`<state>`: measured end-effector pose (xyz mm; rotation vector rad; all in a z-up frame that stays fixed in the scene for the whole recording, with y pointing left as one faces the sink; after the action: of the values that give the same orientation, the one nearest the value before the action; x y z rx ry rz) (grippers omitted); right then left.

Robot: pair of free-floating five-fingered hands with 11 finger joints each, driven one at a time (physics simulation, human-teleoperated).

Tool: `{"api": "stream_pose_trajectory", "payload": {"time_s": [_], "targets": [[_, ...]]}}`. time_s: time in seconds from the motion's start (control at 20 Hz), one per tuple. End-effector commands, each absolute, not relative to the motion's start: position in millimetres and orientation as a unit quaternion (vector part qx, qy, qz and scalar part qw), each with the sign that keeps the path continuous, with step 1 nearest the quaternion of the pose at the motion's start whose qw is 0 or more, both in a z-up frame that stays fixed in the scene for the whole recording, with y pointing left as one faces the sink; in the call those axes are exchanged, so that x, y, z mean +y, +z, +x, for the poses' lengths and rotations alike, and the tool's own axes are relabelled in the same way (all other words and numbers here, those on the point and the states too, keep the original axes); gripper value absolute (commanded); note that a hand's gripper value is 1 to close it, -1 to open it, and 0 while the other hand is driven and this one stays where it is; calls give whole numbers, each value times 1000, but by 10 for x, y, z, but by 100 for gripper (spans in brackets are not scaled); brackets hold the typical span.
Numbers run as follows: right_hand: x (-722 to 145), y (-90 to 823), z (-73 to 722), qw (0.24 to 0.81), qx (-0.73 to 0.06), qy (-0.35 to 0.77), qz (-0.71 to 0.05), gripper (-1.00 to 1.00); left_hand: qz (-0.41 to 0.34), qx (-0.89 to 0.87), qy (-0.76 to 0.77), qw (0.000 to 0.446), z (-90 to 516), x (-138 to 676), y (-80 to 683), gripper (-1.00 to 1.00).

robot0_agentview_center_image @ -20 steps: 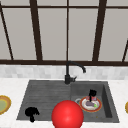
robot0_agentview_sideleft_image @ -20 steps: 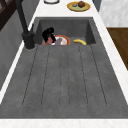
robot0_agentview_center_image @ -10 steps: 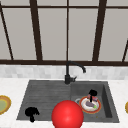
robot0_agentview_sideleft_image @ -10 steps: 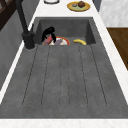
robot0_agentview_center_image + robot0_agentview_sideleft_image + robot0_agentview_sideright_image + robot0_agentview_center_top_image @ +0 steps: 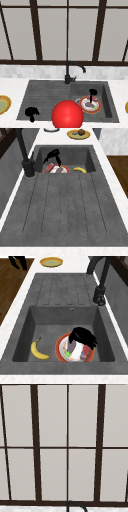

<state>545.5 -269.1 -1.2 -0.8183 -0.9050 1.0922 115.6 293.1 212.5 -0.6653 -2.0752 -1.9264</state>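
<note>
At lower right of the front view, one orange-rimmed round plate is grasped by the right hand; one yellow banana is seen beside it in the side views, and the left hand is held loosely open.

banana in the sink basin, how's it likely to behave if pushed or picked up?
The banana lies flat on the basin floor beside the red-rimmed plate, so it probably won't tip. Its curved shape suggests it would pivot or slide on the smooth floor if pushed at one end. It looks small and slim, likely light and fairly stiff. The right robot hand is over the plate.
</note>
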Motion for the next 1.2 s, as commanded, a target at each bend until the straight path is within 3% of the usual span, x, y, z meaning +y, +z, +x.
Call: {"api": "stream_pose_trajectory", "payload": {"time_s": [0.0,0.75,1.15], "targets": [[-2636,251,5258,669,-421,480,-380,-100,-227,-709,-658,116,1156,2931,2125,0],[-2471,701,4703,668,-433,462,-392,-100,-227,-709,-658,116,1156,2931,2125,0],[-2348,1332,4538,686,-399,471,-385,-100,-227,-709,-658,116,1156,2931,2125,0]]}}
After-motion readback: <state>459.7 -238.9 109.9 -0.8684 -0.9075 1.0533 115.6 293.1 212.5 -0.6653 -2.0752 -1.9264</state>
